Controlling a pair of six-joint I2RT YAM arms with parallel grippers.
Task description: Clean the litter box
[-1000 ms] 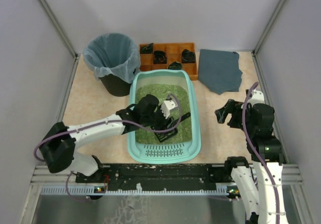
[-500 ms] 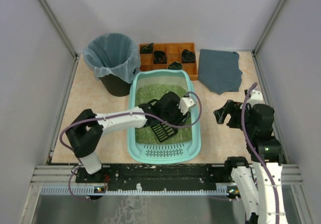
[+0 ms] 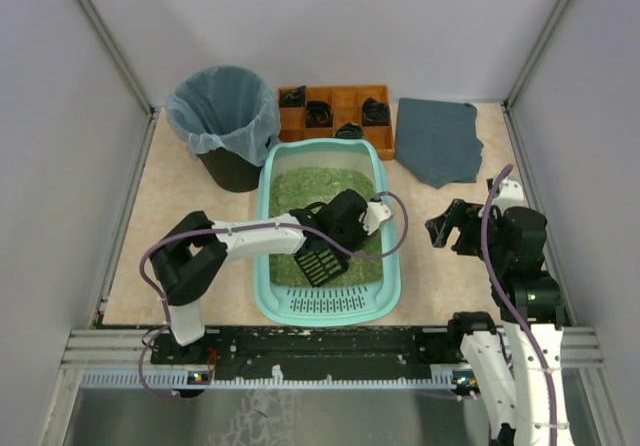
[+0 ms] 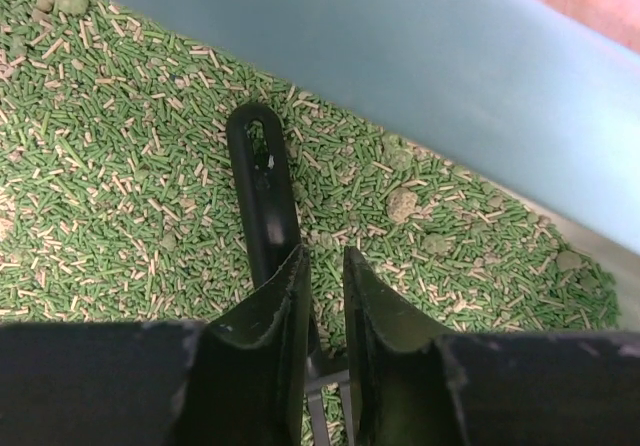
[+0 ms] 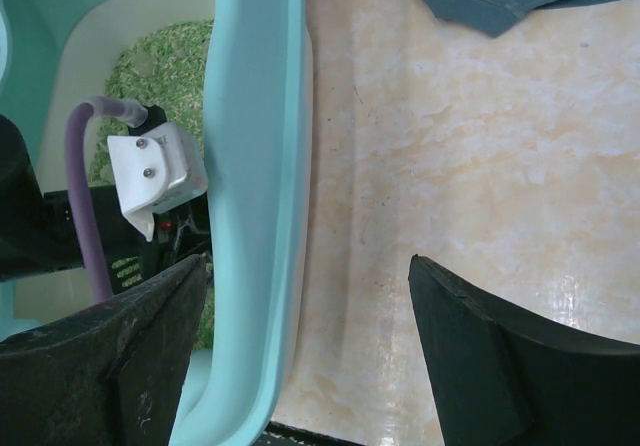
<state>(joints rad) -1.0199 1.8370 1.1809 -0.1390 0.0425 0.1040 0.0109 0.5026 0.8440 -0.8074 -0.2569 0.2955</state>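
The litter box (image 3: 325, 306) sits at the middle of the surface (image 3: 190, 206), slotted lip toward the arm bases, with green litter covering its floor.

The left gripper (image 3: 333, 238) is inside the box. Its jaws are drawn to a narrow gap just over the handle of a black slotted scoop (image 3: 320, 263), and the scoop head lies on the litter at the near end. The right gripper (image 3: 450, 228) hovers over bare surface just right of the box, jaws spread wide and holding nothing.

Step in hand, as judged: picking up the scoop. Pale clumps (image 4: 403, 204) lie along the box wall beside the handle (image 4: 262, 181).

Next move: close the jaws on the handle, then push the scoop head under a clump, lift it level, let loose litter drain, then carry the load to the black bin (image 3: 235, 171) at the far left.
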